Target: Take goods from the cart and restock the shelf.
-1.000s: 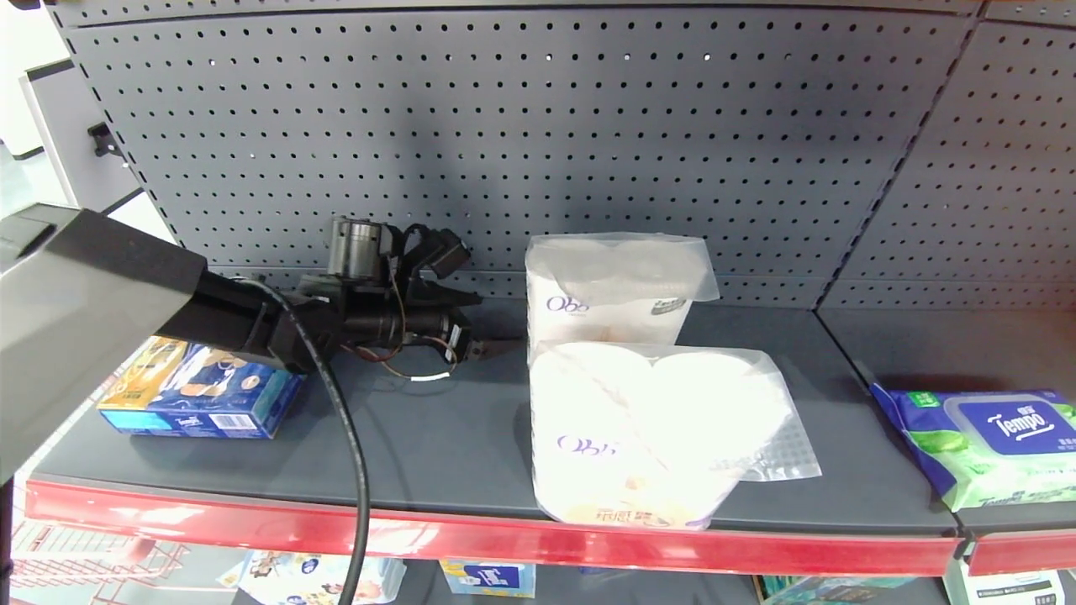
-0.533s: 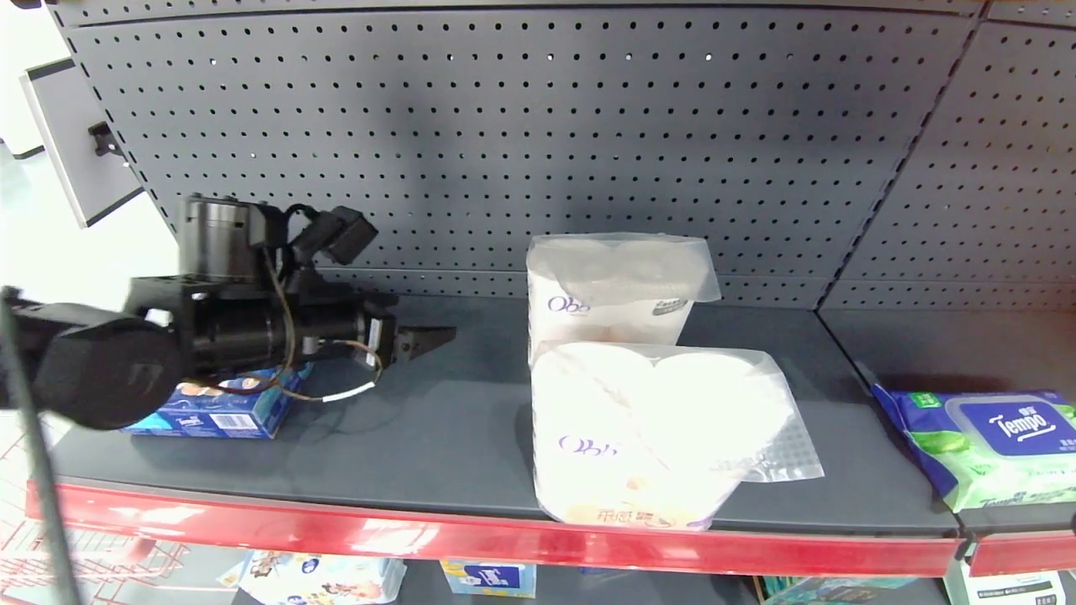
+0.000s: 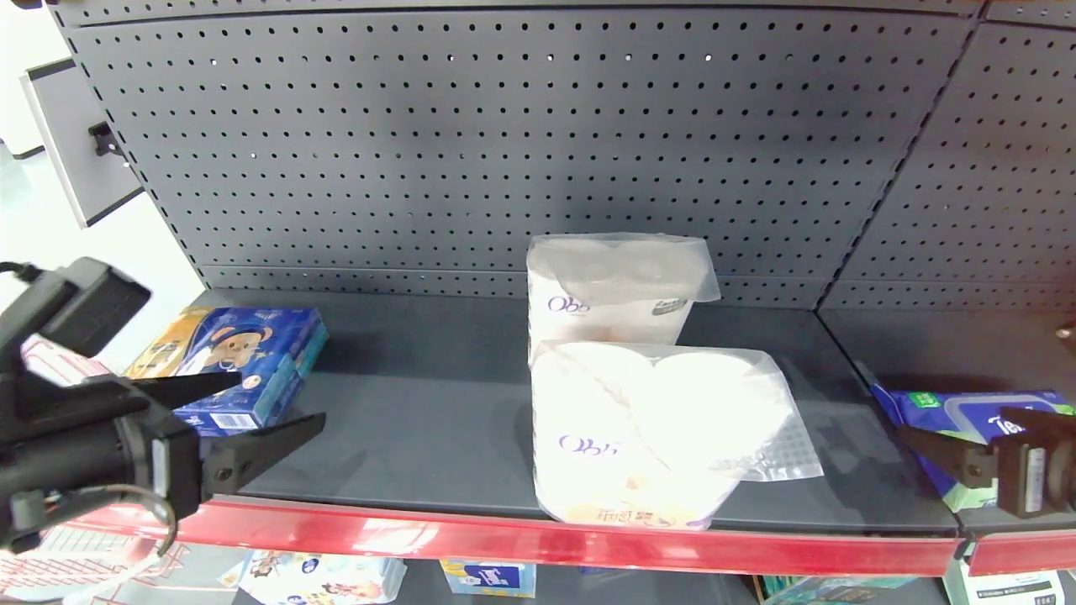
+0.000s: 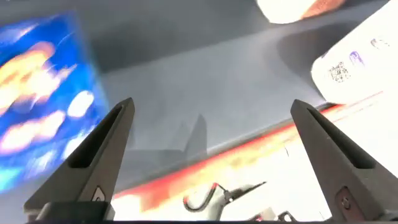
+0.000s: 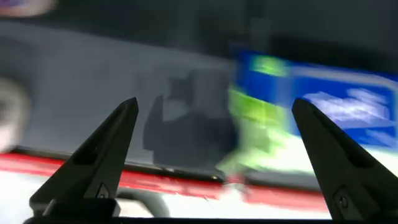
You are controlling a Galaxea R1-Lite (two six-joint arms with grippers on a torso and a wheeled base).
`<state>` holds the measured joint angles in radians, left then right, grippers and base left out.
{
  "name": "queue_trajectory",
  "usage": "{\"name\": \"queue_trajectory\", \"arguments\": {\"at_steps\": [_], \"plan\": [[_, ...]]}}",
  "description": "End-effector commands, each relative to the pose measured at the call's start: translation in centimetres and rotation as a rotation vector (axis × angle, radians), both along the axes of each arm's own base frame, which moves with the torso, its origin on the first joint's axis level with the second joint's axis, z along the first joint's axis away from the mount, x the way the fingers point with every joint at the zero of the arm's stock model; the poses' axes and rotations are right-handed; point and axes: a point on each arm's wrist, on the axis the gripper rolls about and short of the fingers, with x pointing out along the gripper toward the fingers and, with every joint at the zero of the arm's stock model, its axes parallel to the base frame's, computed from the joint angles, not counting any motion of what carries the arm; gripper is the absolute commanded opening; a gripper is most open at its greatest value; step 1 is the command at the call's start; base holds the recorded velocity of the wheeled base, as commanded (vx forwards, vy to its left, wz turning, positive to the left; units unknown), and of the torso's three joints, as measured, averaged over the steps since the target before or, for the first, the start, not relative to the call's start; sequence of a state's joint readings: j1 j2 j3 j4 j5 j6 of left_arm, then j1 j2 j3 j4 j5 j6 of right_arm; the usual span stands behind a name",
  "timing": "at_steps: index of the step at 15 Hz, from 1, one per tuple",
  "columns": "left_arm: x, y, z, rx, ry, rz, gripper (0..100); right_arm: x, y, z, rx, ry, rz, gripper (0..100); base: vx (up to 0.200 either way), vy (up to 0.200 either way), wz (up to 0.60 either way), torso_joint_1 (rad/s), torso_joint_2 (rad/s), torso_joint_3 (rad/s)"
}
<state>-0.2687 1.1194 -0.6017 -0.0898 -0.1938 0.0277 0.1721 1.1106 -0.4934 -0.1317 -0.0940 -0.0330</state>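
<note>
On the shelf, at its left end, the blue box lies released as the left gripper draws back, jaws wide and empty, while the right gripper arrives equally open and empty.

Partly hidden behind right gripper fingers: wipes pack, blurred between them in right wrist view; blue box a smear beside one left gripper finger, print unreadable

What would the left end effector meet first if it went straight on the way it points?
Probably the bare shelf deck: the open left end effector points in over it, the blue box beside one finger, the front pack of rolls off to the other side. Depth is unclear.
</note>
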Motion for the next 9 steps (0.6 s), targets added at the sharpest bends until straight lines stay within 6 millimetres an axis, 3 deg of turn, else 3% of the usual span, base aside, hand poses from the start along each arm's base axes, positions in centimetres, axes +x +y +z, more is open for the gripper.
{"name": "queue_trajectory", "arguments": {"at_steps": [1,4,9], "plan": [[-3.0,0.9,1.0,-0.032,-0.084,0.049,100,2.8,4.3,-1.7,-0.01,0.122,0.13,100,0.0,0.0,0.0,0.0,0.0,0.0],[-3.3,1.0,1.3,-0.041,-0.101,0.06,100,3.4,6.5,-2.5,-0.011,0.17,0.174,100,0.0,0.0,0.0,0.0,0.0,0.0],[-3.6,1.1,1.3,-0.041,-0.11,0.066,100,4.4,7.2,-3.0,-0.035,0.192,0.163,100,0.0,0.0,0.0,0.0,0.0,0.0]]}}
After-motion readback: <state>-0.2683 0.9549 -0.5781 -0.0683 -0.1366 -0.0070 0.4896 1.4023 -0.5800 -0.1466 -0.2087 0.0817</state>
